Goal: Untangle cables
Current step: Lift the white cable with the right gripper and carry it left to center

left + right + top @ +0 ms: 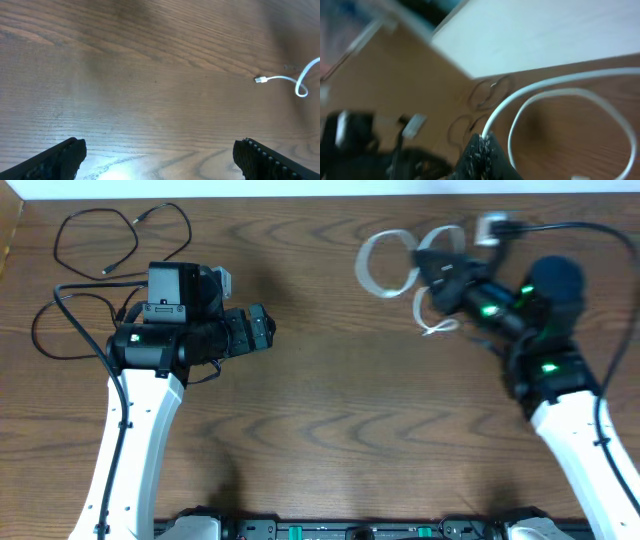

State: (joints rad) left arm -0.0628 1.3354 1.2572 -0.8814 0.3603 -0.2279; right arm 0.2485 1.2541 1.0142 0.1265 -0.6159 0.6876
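Note:
The white cable (363, 264) hangs in loops from my right gripper over the wooden table. My right gripper (441, 272) is shut on it among the loops. In the right wrist view the shut jaws (482, 141) pinch the white cable (530, 92), which arcs away to the right. One thin black cable (120, 242) lies in loose loops at the far left; a second thin black loop (38, 330) lies beside the left arm. My left gripper (262, 328) is open and empty over bare table. The left wrist view (160, 147) shows the white cable's end plug (260, 79) far ahead.
A small white block (490, 225) sits on the right arm, near its thick black cable (590, 225). A pale wall or board (545, 30) stands behind the table. The two black cables show blurred in the right wrist view (490, 92).

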